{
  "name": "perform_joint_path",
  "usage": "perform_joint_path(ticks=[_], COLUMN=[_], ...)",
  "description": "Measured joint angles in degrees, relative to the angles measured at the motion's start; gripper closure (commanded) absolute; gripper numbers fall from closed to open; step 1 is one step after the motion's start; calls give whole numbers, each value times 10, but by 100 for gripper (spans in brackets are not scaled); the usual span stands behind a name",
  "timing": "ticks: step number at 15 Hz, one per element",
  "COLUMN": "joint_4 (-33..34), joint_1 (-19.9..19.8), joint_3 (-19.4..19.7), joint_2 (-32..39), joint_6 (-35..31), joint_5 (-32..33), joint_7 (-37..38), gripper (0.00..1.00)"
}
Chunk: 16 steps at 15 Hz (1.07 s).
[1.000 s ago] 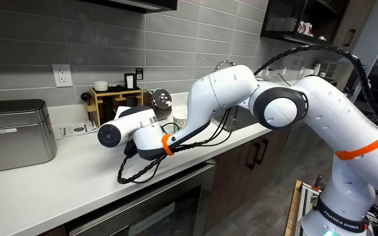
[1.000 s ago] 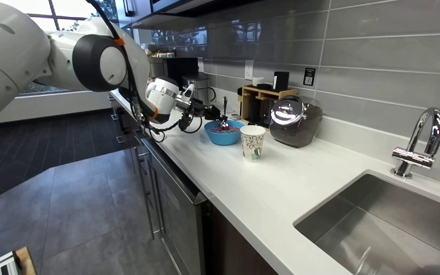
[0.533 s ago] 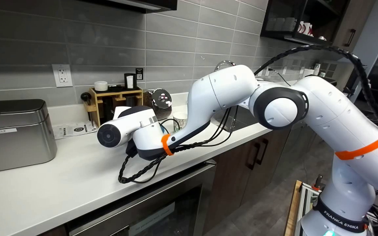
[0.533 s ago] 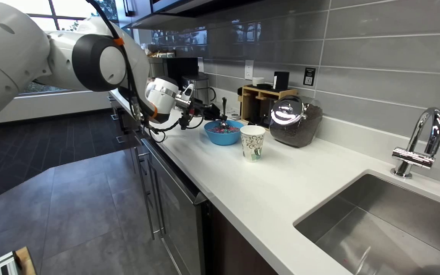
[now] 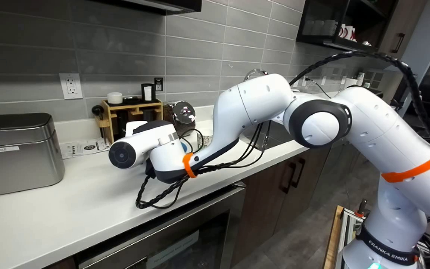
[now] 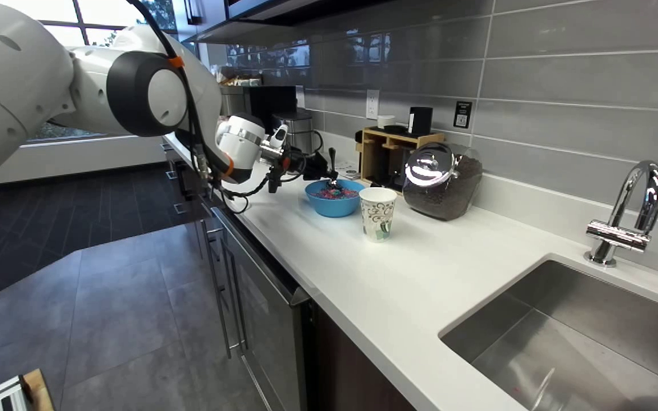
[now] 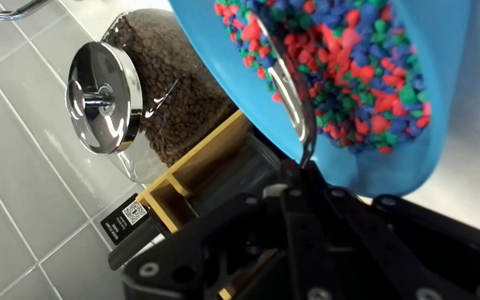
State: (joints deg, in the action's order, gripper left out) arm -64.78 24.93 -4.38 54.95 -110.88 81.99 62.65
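- Here's the gripper [image 7: 302, 168], clamped on a slim metal utensil [image 7: 308, 125]!
- Long axis slants up and slightly left from the fingertips across the wrist view, over the blue bowl [image 7: 381, 179]; in an exterior view, the metal utensil [image 6: 332, 157] stands nearly upright.
- Glossy and curved, it is, above lumpy red, green and blue bits [image 7: 340, 75].

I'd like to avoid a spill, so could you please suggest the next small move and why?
Probably a short, slow sweep of the metal utensil within the blue bowl: the jaws are closed on it, it reaches over the multicoloured pebbles, and the patterned paper cup stands close by, so a wide swing might bump it.
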Motion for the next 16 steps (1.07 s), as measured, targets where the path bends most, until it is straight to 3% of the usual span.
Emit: perform_joint_path(ticks=[16], joint_4=[3], joint_1=[11], joint_3=[4], joint_2=[-33], joint_6=[26], joint_5=[1], joint_7=[-98], gripper=[99])
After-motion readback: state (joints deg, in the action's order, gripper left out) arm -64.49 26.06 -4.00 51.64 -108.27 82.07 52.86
